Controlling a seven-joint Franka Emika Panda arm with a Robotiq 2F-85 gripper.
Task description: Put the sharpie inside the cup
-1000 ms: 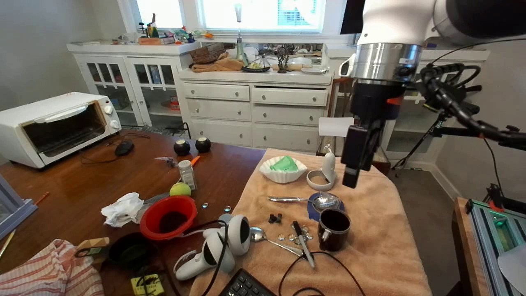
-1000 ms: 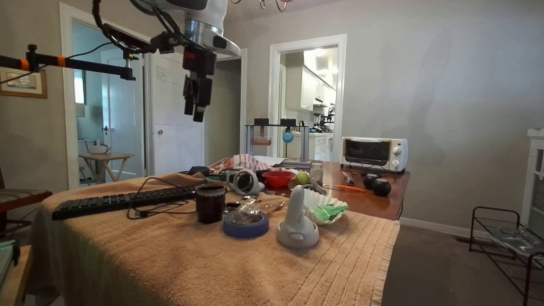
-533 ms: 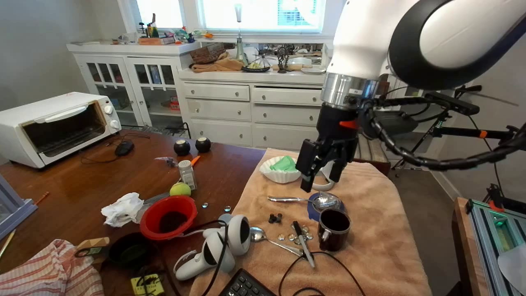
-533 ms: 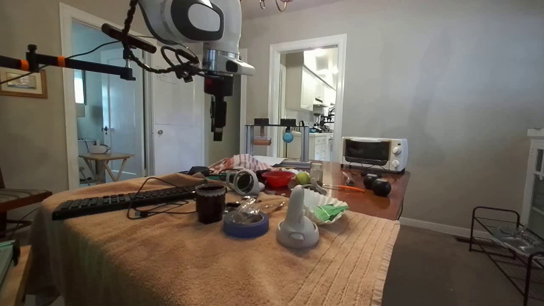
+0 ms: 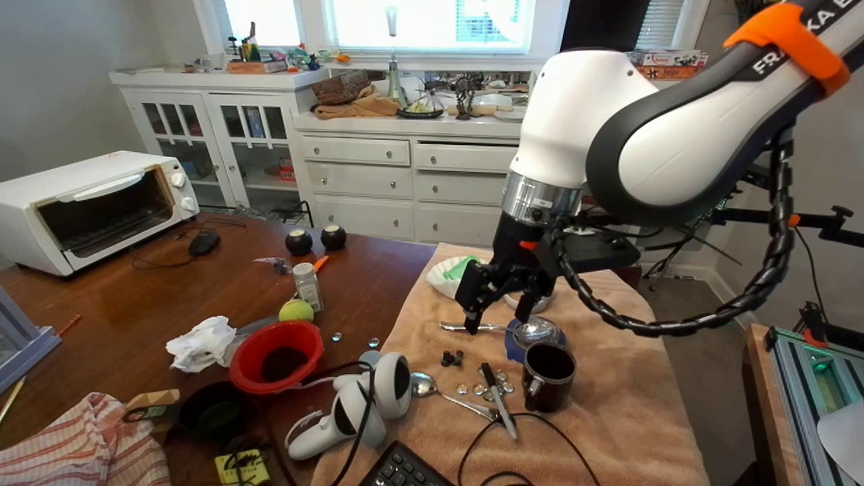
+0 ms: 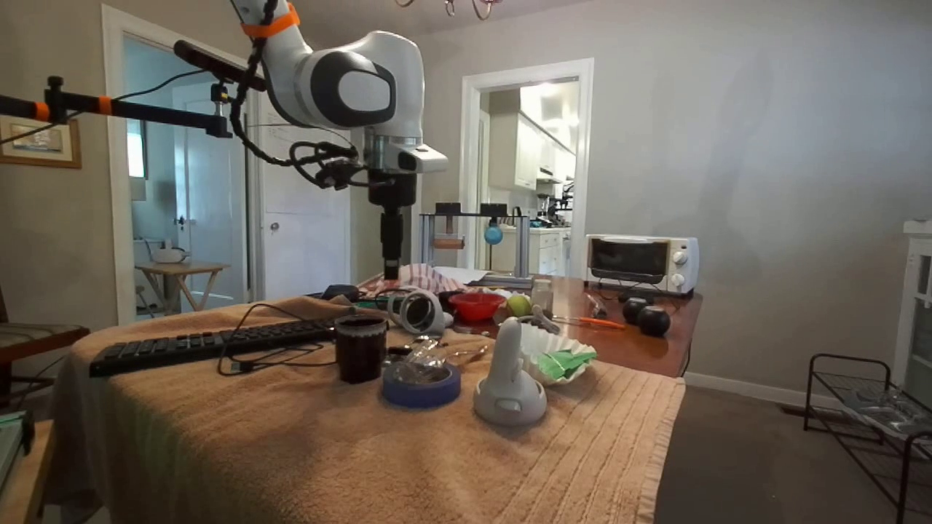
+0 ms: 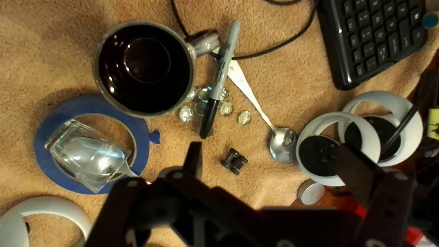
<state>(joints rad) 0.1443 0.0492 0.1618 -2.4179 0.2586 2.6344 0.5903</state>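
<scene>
The sharpie, grey with a black cap, lies on the tan towel beside the cup, its cap over clear glass beads. It shows in an exterior view and in the wrist view. The cup, a glossy dark mug, stands upright and looks empty in the wrist view. It also shows in both exterior views. The sharpie lies near its handle. My gripper is open and empty, above the towel, in both exterior views. In the wrist view its fingers are wide apart, below the sharpie's cap.
Around the cup are blue tape with a spoon and clear piece on it, another spoon, a small black part and a cable. White controllers, a keyboard, a white controller and a red bowl stand farther out.
The arm has come down and toward the left in an exterior view, turning so both open fingers show. The sharpie and the cup have not moved.
</scene>
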